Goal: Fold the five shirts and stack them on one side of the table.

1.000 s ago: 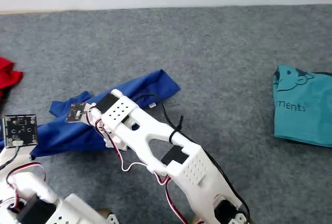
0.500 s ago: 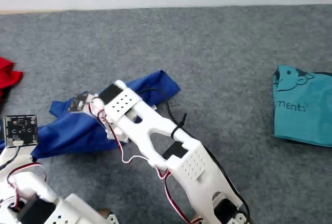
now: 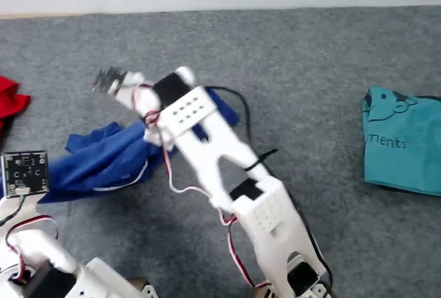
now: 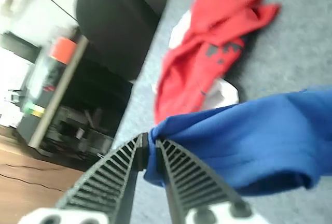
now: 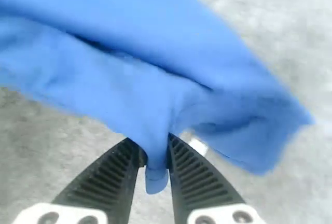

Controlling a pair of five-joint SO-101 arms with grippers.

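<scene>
Desk [image 3: 310, 70]: grey, carpet-like surface that carries all the shirts and both arms.

Blue shirt [image 3: 103, 163]: unfolded and bunched, left of the desk's middle. It stretches from the left arm's end to under the right arm's wrist. It is held at two places, one by each arm.

Left gripper [image 4: 150, 143]: black ribbed fingers pressed together on a corner of the blue shirt. The cloth runs away from the tips in a broad band above the desk.

Right gripper [image 5: 154, 149]: fingers clamped on a pinched fold of the blue shirt. A short tongue of cloth hangs between them, and the rest spreads out beyond the tips. A small white tag [image 5: 197, 146] shows on the cloth just beside one finger.

Right arm [image 3: 227, 167]: white, and reaches from the near edge toward the desk's middle, with its wrist over the blue shirt's far end.

Left arm [image 3: 41, 256]: white, at the near left corner, with a square circuit board [image 3: 26, 172] at its end beside the blue shirt.

Red shirt [image 4: 207, 63]: crumpled at the desk's left edge, lying partly over something white [image 4: 223, 92]. It is near the blue shirt but apart from it.

Teal shirt [image 3: 403, 139]: folded, at the desk's right side, well apart from the others. A dark edge shows beneath it.
</scene>
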